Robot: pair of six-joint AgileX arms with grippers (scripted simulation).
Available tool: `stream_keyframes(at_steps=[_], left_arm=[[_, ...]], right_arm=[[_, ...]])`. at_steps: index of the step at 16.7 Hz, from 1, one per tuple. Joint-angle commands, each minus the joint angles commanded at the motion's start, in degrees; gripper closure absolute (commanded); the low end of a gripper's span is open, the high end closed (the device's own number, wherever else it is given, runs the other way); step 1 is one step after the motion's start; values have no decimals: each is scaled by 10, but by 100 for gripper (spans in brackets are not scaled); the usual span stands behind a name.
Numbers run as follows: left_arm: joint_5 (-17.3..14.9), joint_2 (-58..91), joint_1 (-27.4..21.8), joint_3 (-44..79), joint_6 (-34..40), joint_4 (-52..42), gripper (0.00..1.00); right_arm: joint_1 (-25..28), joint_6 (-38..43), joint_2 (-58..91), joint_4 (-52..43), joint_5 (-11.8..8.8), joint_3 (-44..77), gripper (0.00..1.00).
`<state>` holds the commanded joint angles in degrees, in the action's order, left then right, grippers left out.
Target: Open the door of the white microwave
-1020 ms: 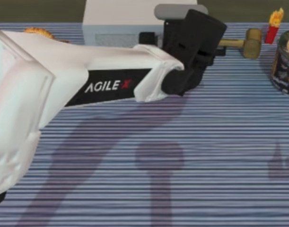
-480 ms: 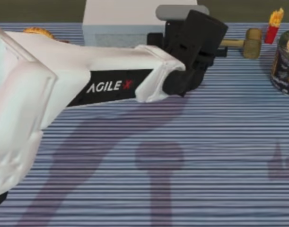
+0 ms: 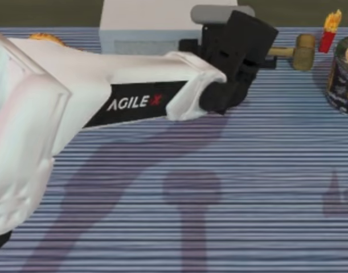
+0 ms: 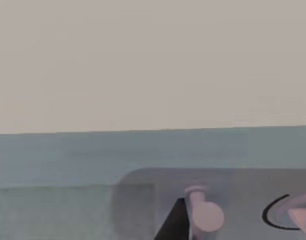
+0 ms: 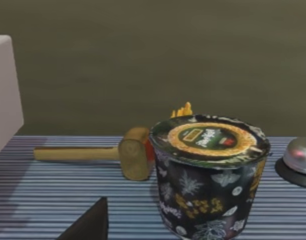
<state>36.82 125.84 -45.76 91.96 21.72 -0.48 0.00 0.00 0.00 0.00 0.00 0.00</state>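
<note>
The big boxy white microwave point(image 3: 148, 25) sits at the counter's far edge, its flat white mesh-window door point(image 3: 144, 46) not visibly open. My left jaws point(image 3: 192, 46) are up against it by the grey handle bar point(image 3: 222, 12); can't tell if clenched. Risk: a slip off the handle, or dragging the whole box, since nothing braces it. Right arm parked near the noodle cup point(image 5: 208, 175).

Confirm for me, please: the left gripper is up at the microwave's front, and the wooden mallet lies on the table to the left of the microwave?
Not quite: in the top view the wooden mallet lies right of the white microwave, not left. The left gripper is indeed at its front.
</note>
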Motion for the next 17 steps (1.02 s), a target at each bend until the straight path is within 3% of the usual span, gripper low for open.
stream_keyframes(at_steps=[4,12,17], left_arm=[[-31,35,8,86,28,-112,100],[-133,104,41,333,114,-490,100],[-177,124,57,418,144,-607,100]], right_arm=[[0,0,0,0,0,0,0],[0,0,0,0,0,0,0],[0,0,0,0,0,0,0]])
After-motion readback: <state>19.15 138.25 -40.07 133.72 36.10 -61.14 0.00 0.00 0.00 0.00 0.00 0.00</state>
